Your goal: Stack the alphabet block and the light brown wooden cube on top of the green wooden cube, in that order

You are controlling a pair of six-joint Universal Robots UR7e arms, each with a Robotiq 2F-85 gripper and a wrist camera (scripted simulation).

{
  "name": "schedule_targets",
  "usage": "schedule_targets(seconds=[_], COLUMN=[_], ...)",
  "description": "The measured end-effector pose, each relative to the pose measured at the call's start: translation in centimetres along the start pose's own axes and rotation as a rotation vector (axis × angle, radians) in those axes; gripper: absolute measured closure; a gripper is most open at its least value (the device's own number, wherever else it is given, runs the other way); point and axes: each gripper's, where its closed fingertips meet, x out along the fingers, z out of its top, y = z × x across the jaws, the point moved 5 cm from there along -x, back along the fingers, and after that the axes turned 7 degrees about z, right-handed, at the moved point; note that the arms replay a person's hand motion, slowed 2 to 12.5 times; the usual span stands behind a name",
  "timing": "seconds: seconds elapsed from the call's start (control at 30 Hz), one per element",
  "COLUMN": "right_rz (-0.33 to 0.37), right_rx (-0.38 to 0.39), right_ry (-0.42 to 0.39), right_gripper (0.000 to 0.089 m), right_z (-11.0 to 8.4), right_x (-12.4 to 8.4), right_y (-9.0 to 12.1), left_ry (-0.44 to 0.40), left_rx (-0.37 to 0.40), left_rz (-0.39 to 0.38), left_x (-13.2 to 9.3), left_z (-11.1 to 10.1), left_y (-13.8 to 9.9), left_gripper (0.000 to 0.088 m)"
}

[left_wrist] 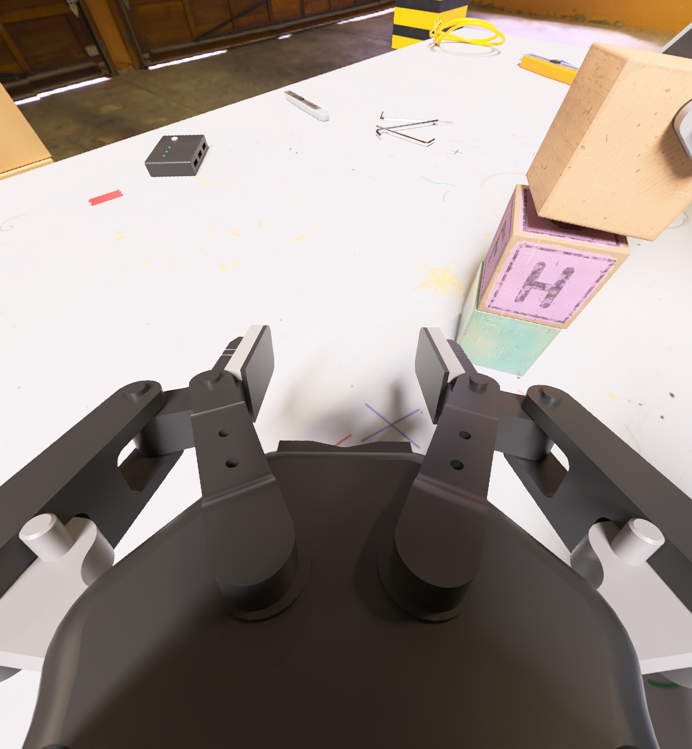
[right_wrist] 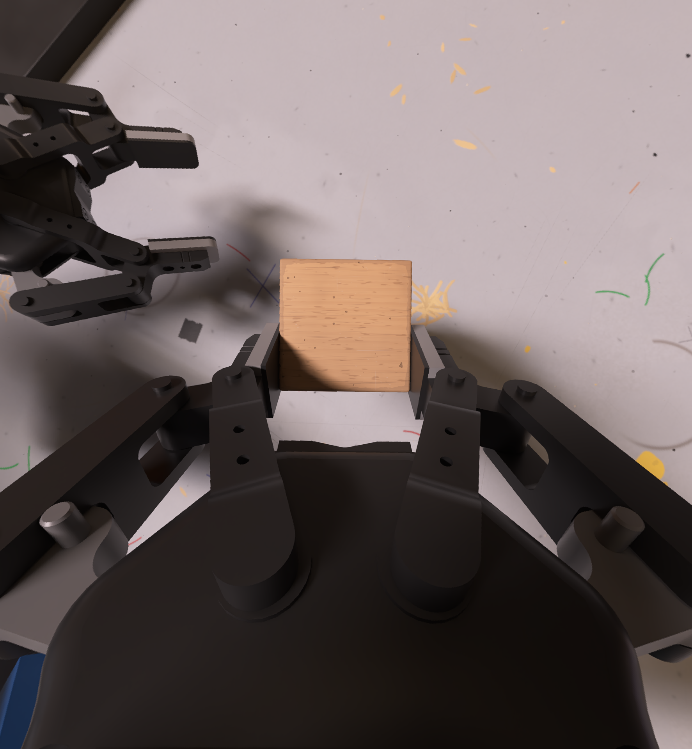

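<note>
Landmark: green cube, standing on the white tabletop.
Cardboard box: far left of the green cube, at the tabletop's edge.
Red tape mark: well left of the green cube, flat on the tabletop.
Dark small box: left of the green cube and farther back.
Left pincer: just left of the green cube, low over the tabletop, fingers spread, nothing between them.
Hex keys: behind the green cube, well apart from it.
Yellow cable: far behind the green cube, near the tabletop's back edge.
Alphabet block: purple-faced, sitting directly on the green cube, turned slightly against it.
Light brown cube: above the alphabet block, tilted, lower edge touching the block's top or just above it; cannot tell which.
Right pincer: clamped on two opposite sides of the light brown cube, over the stack on the green cube.
</note>
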Motion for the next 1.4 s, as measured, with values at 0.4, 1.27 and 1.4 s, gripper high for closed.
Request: schedule_targets(seconds=[0.4, 1.27, 1.4], right_rz=[-0.069, -0.163, -0.168], right_rx=[0.004, 0.006, 0.008], right_ry=[0.010, 0.048, 0.054], right_gripper=[0.0383, 0.0383, 0.0382], right_z=[-0.10, -0.02, 0.03], right_x=[-0.03, 0.21, 0.27], right_y=[0.41, 0.63, 0.65], left_ry=[-0.008, -0.032, -0.038], left_rx=[-0.007, -0.053, -0.057], left_rz=[-0.008, -0.050, -0.053], left_x=[-0.19, -0.53, -0.61], left_z=[0.07, 0.37, 0.47], left_y=[0.08, 0.14, 0.18], left_gripper=[0.0260, 0.0265, 0.0267])
